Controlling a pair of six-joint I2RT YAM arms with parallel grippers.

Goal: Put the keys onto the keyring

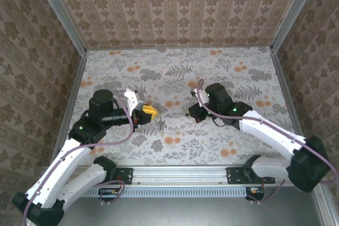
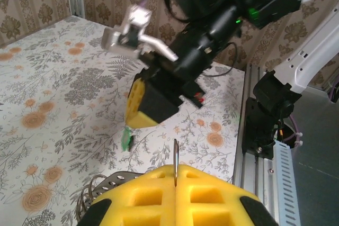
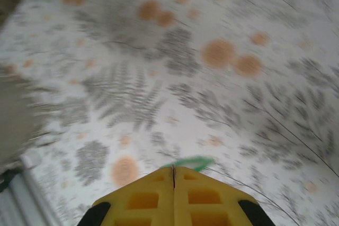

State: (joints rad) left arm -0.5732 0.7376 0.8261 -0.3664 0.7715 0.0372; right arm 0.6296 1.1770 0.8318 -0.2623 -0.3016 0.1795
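Observation:
In the left wrist view, my left gripper (image 2: pixel 175 169) is shut on the keyring (image 2: pixel 175 154), a thin grey loop seen edge-on that stands up from between the yellow pads. Silvery keys (image 2: pixel 98 191) hang by the pads at the lower left. Just beyond is my right gripper (image 2: pixel 139 123), with a green-headed key (image 2: pixel 126 138) dangling from its tip. In the blurred right wrist view, the right gripper (image 3: pixel 173 169) is shut on that green key (image 3: pixel 194 162), which pokes out to the right of the tips. From above, the left gripper (image 1: pixel 151 111) and right gripper (image 1: pixel 190 114) face each other over mid-table.
The floral tablecloth (image 1: pixel 175 78) is walled in by patterned panels. A metal rail (image 1: pixel 180 175) with both arm bases runs along the near edge. The right arm's black wrist and its cable (image 2: pixel 212 25) loom close above the left gripper.

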